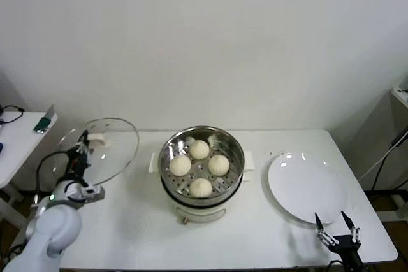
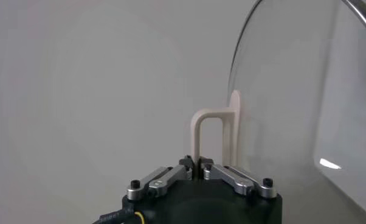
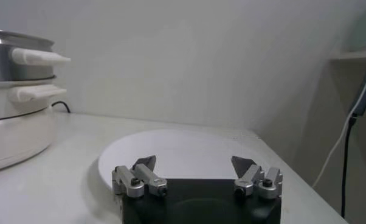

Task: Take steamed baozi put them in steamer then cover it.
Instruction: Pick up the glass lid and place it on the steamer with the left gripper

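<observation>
The steamer stands at the table's middle, uncovered, with several steamed baozi on its perforated tray. My left gripper is to its left and is shut on the white bar handle of the glass cover. The cover is lifted off the table and tilted on edge. Seen from the left wrist, the jaws pinch the handle's leg at my left gripper, with the glass of the cover beside it. My right gripper waits open and empty near the table's front right corner; it also shows as the right gripper.
A flat white plate lies bare to the right of the steamer, just beyond the right gripper, and shows as the plate from the right wrist. A small side table with a green object stands at the far left. Cables hang at the right.
</observation>
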Controlling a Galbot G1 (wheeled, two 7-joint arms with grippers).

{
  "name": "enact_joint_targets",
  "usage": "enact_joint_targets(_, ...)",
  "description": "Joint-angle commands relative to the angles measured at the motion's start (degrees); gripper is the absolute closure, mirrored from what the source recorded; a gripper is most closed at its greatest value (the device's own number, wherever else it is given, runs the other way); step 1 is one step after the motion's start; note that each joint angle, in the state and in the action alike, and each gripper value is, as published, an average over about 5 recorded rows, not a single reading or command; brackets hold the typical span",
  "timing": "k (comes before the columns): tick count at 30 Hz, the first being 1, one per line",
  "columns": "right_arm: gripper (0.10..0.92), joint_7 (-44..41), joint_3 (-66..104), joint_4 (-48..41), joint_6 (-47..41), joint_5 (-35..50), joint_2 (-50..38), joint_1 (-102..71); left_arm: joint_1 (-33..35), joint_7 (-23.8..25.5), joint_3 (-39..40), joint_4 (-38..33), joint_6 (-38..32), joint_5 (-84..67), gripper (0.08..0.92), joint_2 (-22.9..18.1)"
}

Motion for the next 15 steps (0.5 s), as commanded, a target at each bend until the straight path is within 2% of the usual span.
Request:
enact_joint_targets(1,0.203,0.29,-0.09,0.63,-1.36,-0.71,-0.17,0.60,-3.60,8.28,6.27,-11.90,9.22,-2.04,0.858,3.05)
enact_joint_targets(6,0.203,-0.03,-0.08,1.30,-1.72,-0.54,-0.57,0.55,-7.40,12.28,15.81,-14.98,13.26,6.79,0.858,-3.85)
enact_joint_targets(15,0.203,-0.24,-0.29,1.13,-1.57,-0.12,-1.43,1.54,-11.94,17.10,29.70,-13.06,16.86,20.77,0.858,-16.52)
